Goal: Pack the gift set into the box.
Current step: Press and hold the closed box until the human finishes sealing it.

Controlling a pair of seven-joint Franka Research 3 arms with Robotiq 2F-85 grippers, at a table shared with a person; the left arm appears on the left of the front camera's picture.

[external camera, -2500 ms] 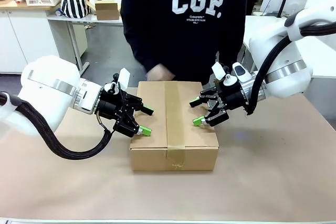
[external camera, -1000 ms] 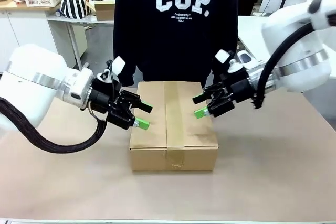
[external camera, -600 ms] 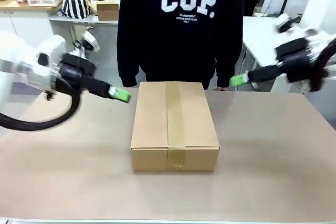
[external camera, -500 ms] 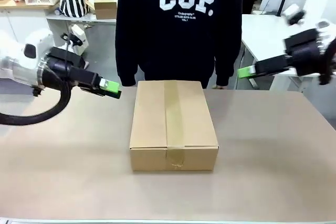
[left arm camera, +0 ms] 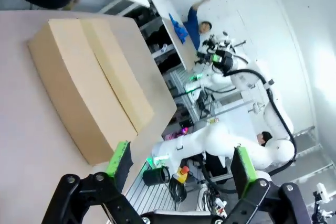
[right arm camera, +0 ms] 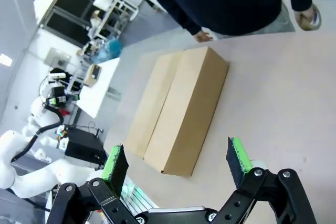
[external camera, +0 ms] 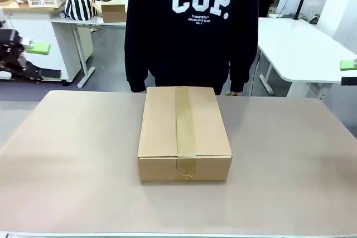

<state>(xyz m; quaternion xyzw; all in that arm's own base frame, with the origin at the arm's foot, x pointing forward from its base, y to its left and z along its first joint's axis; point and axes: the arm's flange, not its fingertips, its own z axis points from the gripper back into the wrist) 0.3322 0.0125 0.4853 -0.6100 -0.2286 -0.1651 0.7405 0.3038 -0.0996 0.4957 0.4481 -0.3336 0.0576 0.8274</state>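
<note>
**Box shut and taped, mid-table; both grippers wide, nothing held**

Box (external camera: 184,133) sits centre of table (external camera: 67,171), long axis running away from robot toward person (external camera: 192,26) at far edge. Flaps down, tape strip along top seam and over the near face. Gift set not visible; presumably inside, can't confirm.

L gripper (left arm camera: 181,170): fingers spread wide, nothing btwn pads, well apart from box; in front view it sits at far left edge (external camera: 28,54). R gripper (right arm camera: 178,165): also fully spread, nothing held, box well below/ahead of it.

Handling, judged: corrugated carton, stiff walls, top panel may flex near seam. Weight likely light to moderate. Too wide for one gripper's span, so a lift needs both arms pressing on opposite long sides, low down, or pushing it flat. Tape surface slick; cardboard faces grip better.

Task looks essentially done.
</note>
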